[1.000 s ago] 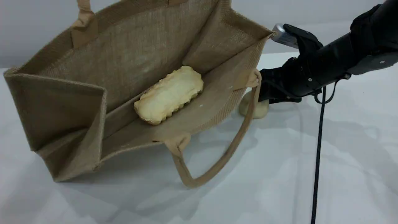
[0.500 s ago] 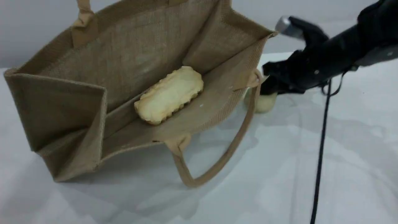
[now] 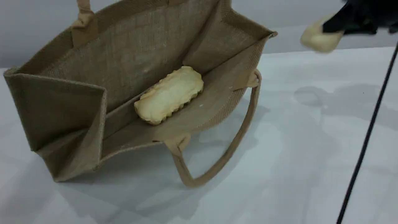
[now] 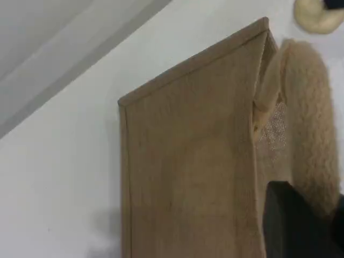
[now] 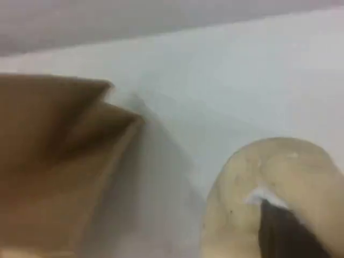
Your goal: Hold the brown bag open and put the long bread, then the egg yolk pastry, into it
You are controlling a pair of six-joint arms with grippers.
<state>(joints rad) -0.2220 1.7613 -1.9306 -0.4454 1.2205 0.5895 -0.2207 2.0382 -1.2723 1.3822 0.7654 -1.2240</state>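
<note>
The brown bag (image 3: 133, 56) lies on its side on the table, its mouth gaping toward the camera. The long bread (image 3: 169, 95) rests inside it, pale underside up. Up at the top right, clear of the table, my right gripper (image 3: 329, 29) is shut on the egg yolk pastry (image 3: 321, 39), and the pastry (image 5: 274, 188) fills the lower right of the right wrist view. In the left wrist view my left gripper (image 4: 314, 215) is shut on the bag's upper handle (image 4: 306, 123), which leaves the scene view at the top edge (image 3: 84, 12). The bag's outer wall (image 4: 188, 161) hangs below it.
The bag's lower handle (image 3: 217, 165) loops out over the white table (image 3: 295, 155) in front of the mouth. A black cable (image 3: 367, 133) slants down from the right arm at the right edge.
My right gripper shut on the pastry beside the bag's right corner and lifted it up and to the right. The bag and bread have not moved.
</note>
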